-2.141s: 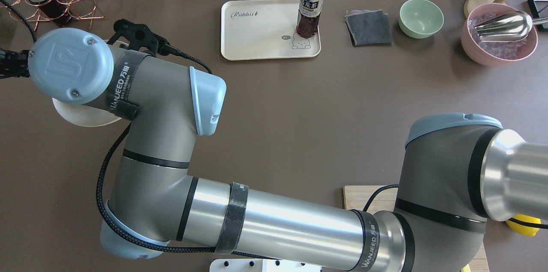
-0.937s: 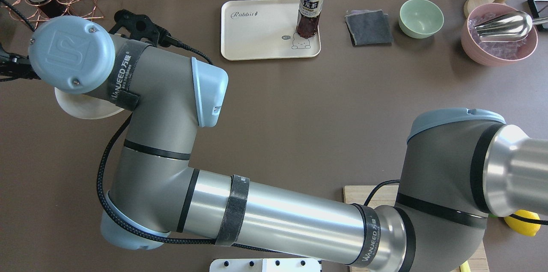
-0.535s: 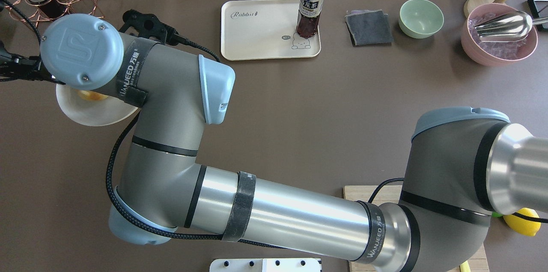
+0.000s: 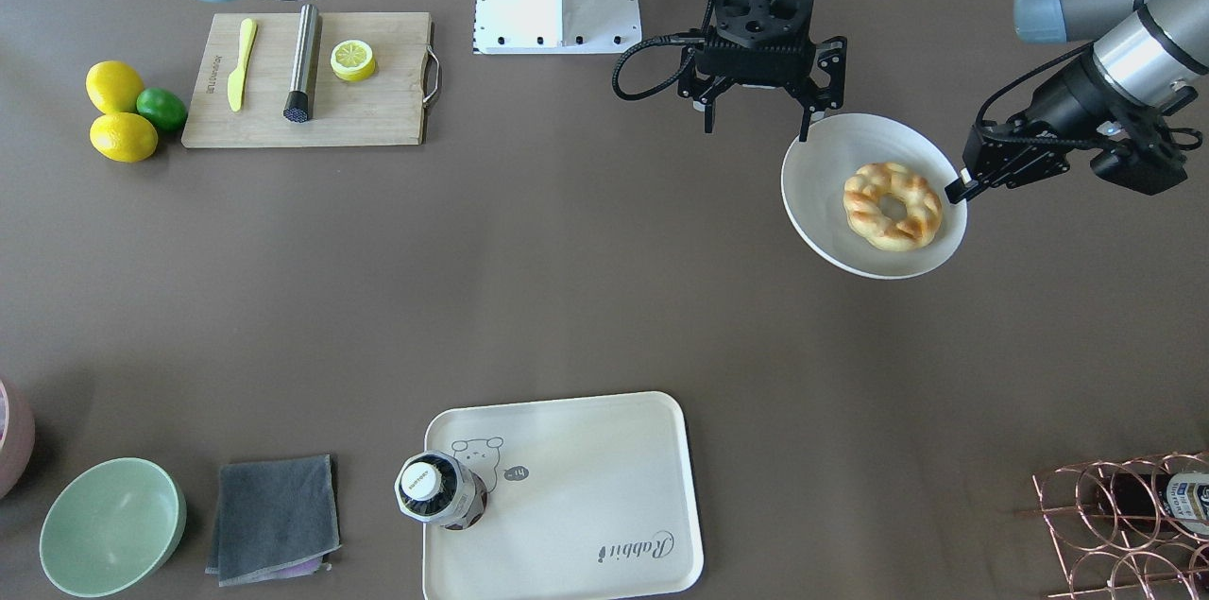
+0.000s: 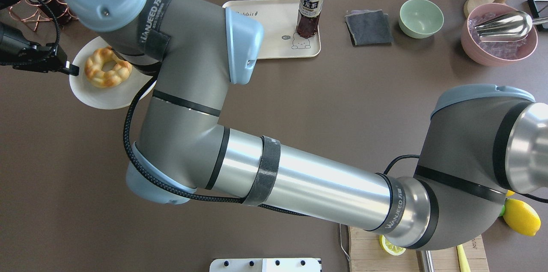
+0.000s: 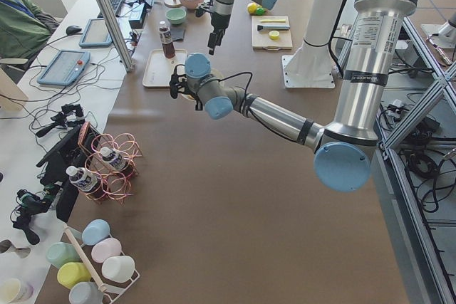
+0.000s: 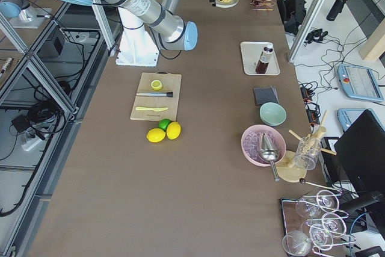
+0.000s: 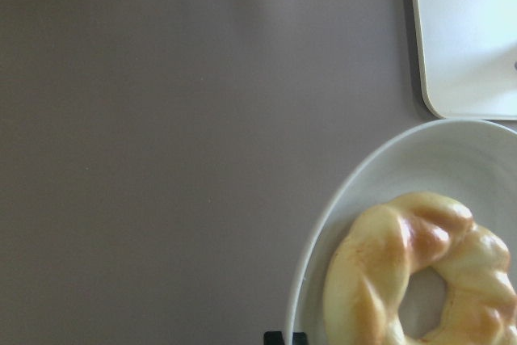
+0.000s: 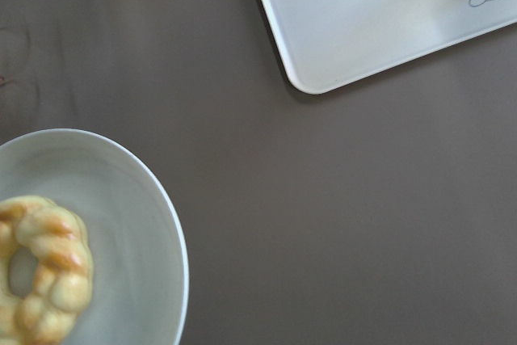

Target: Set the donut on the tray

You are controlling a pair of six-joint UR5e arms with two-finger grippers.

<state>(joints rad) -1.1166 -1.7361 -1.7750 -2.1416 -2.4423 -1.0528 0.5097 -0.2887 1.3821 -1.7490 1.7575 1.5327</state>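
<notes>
The golden braided donut (image 4: 911,227) lies on a round off-white plate (image 4: 822,203), also seen from overhead (image 5: 96,76) and in both wrist views (image 8: 363,272) (image 9: 60,264). My left gripper (image 4: 956,189) (image 5: 70,67) is shut on the plate's rim. My right gripper (image 4: 756,123) reaches across. It hangs open and empty at the plate's robot-side rim. In the overhead view it is hidden under its own arm. The cream tray (image 4: 586,477) (image 5: 278,36) (image 8: 472,46) (image 9: 380,22) lies across the table from the plate.
A dark drink bottle (image 4: 439,489) stands on the tray's bear corner. A grey cloth (image 4: 274,517) and a green bowl (image 4: 111,524) lie beside the tray. A copper bottle rack (image 4: 1124,515) stands at the corner. A cutting board (image 4: 378,109) carries a lemon half, and lemons (image 4: 118,113) lie beside it.
My right arm swung up and away, uncovering the donut on the plate. The plate, with my left gripper on its rim, shifted toward the table's far side and a little right.
</notes>
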